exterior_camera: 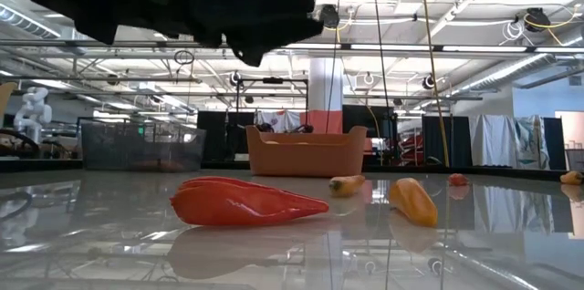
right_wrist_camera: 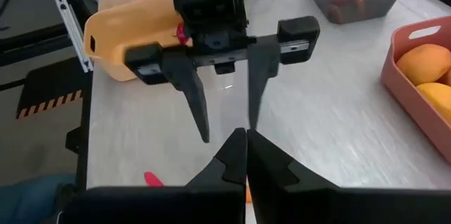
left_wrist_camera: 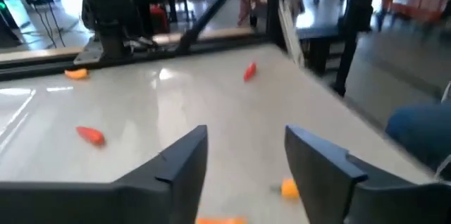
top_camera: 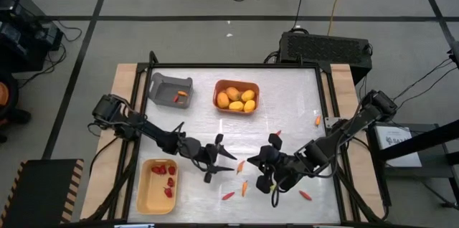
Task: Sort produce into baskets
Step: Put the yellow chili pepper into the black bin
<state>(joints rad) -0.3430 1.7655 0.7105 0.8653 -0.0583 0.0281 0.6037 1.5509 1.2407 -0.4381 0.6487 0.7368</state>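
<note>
Between the left gripper's (top_camera: pixel 217 158) parted fingers (right_wrist_camera: pixel 192 90) nothing is held; it hangs released over the bare middle of the table (top_camera: pixel 287 99), its tips pointing toward the right gripper (top_camera: pixel 267 171). That one sits just across from it with its fingers pressed tightly together, empty too.

Around them lie loose small peppers: one (top_camera: pixel 240 166) between the two grippers, one (top_camera: pixel 244 188) and a redder one (top_camera: pixel 228 196) nearer the front edge, another (top_camera: pixel 305 195) to the right, and two (top_camera: pixel 318 120) farther off by the right side.

Beyond the left arm, the yellow bin (top_camera: pixel 157 186) at the front left holds the red berries (top_camera: pixel 166 178). At the back, the orange bin (top_camera: pixel 236 96) is filled with yellow fruits (top_camera: pixel 237 99), and the grey bin (top_camera: pixel 171 89) beside it holds two small peppers, one red and one orange.
</note>
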